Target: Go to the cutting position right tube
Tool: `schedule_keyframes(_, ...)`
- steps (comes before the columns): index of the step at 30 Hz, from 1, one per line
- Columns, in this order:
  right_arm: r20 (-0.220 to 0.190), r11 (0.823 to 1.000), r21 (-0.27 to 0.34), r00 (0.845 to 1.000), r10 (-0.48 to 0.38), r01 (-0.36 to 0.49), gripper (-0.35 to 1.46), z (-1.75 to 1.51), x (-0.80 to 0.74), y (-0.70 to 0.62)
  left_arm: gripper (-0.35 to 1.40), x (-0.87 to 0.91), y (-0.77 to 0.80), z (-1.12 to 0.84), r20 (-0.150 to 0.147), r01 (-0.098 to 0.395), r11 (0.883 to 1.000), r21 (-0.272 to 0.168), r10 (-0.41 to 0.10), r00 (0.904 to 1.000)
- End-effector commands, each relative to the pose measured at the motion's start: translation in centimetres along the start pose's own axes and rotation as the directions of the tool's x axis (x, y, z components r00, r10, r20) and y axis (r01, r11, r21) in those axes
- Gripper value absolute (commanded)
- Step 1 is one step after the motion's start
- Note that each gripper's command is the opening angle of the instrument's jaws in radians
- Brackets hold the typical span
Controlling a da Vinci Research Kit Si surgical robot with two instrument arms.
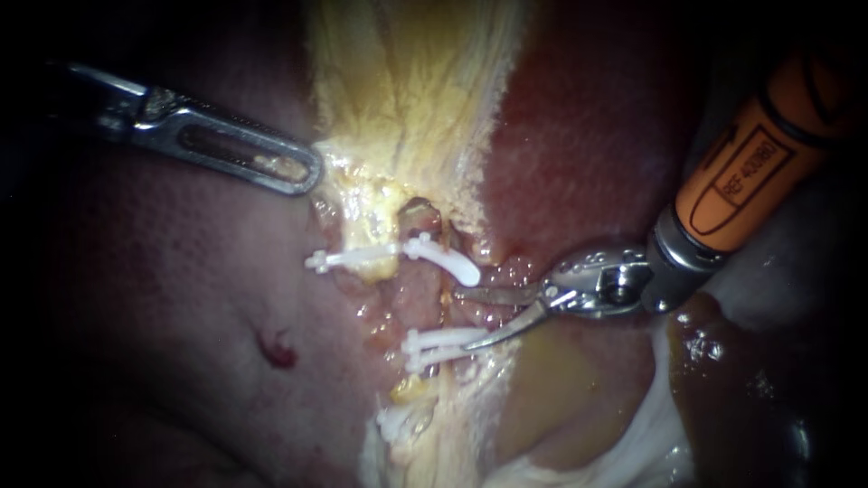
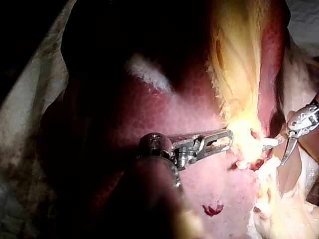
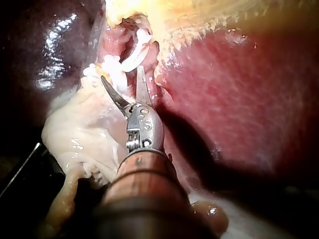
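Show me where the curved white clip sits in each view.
Endoscope view: the curved white clip lies just above the right instrument's open blades.
Left wrist view: the clip lies between the left instrument and the right instrument.
Right wrist view: the clip lies just past the right instrument's blade tips.
Shared landmark: the right instrument's open blades.

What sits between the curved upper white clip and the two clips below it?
A bare pinkish stretch of tube, seen in the endoscope view; the right instrument's open blades point at it.
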Motion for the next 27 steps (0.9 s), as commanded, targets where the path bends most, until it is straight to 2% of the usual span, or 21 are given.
schedule_keyframes(1, -0.007, 1.000, 0.003, 1.000, 0.001, -0.001, 1.45, 0.02, 0.01, 0.00, -0.35, 0.00, 0.00, 0.00, 0.000, 0.000, 1.000, 0.000, 0.000, 1.0000)
schedule_keyframes(6, -0.052, 1.000, 0.017, 0.999, 0.004, -0.003, 1.45, 0.09, 0.06, 0.00, -0.35, 0.00, 0.00, 0.00, 0.000, 0.000, 1.000, 0.000, 0.000, 1.0000)
schedule_keyframes(12, -0.089, 0.998, 0.070, 0.996, 0.002, 0.004, 1.45, 0.16, 0.10, -0.01, -0.35, 0.00, 0.00, 0.00, 0.000, 0.000, 1.000, 0.000, 0.000, 1.0000)
schedule_keyframes(19, -0.081, 0.990, 0.111, 0.994, -0.075, 0.084, 1.42, 0.18, 0.11, -0.04, -0.35, 0.00, 0.00, 0.01, 0.000, 0.001, 1.000, -0.001, -0.001, 1.0000)
schedule_keyframes(27, -0.052, 0.967, 0.219, 0.991, -0.122, 0.130, 1.26, 0.18, 0.11, -0.07, -0.35, 0.00, -0.01, 0.01, 0.001, 0.001, 1.000, -0.001, -0.001, 1.0000)
